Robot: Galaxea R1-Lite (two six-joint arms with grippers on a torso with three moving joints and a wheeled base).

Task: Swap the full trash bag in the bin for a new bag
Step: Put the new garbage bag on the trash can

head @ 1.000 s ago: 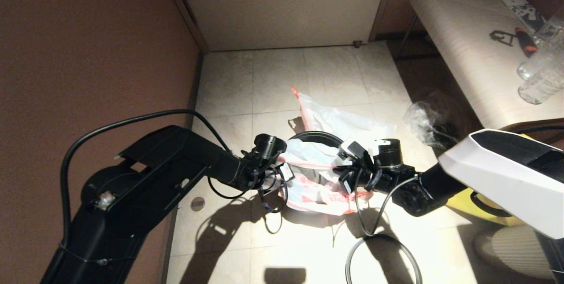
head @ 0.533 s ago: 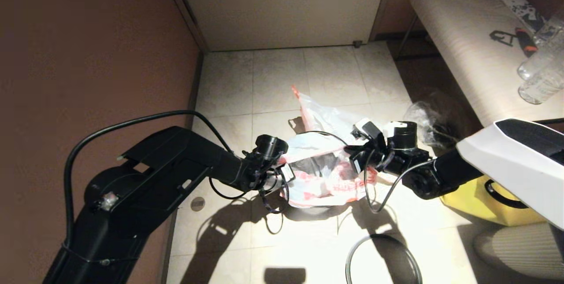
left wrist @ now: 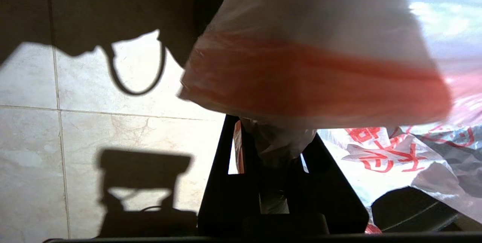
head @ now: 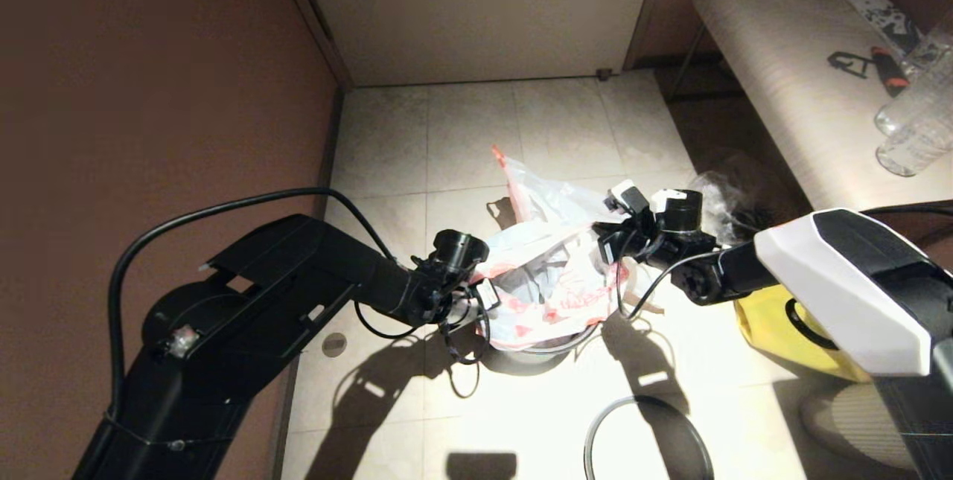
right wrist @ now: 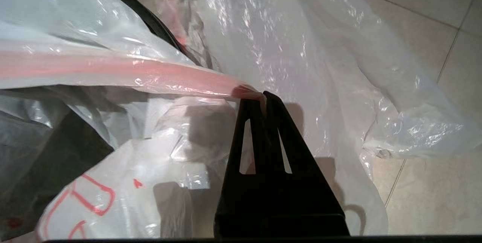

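Note:
The new bag (head: 555, 298), milky white with red characters, is stretched open over the black bin (head: 547, 347) on the tiled floor. My left gripper (head: 480, 294) is at the bin's left side and is shut on a bunched red-banded edge of that bag (left wrist: 312, 66). My right gripper (head: 604, 242) is at the far right of the bin, shut on the bag's pink rim strip (right wrist: 113, 66), which runs taut to its tips (right wrist: 263, 98). Behind the bin, loose, empty milky white plastic with a red edge lies spread on the floor (right wrist: 301, 47).
A thin dark hoop (head: 644, 428) lies on the floor in front of the bin. A yellow tote bag (head: 774, 331) and a clear bag with dark contents (head: 726, 205) sit to the right. A bench (head: 789, 71) holds bottles (head: 916, 130). A wall runs close on the left.
My right gripper has moved back and to the right with the pink rim strip, pulling the new bag's mouth wider over the bin. The left gripper has stayed in place.

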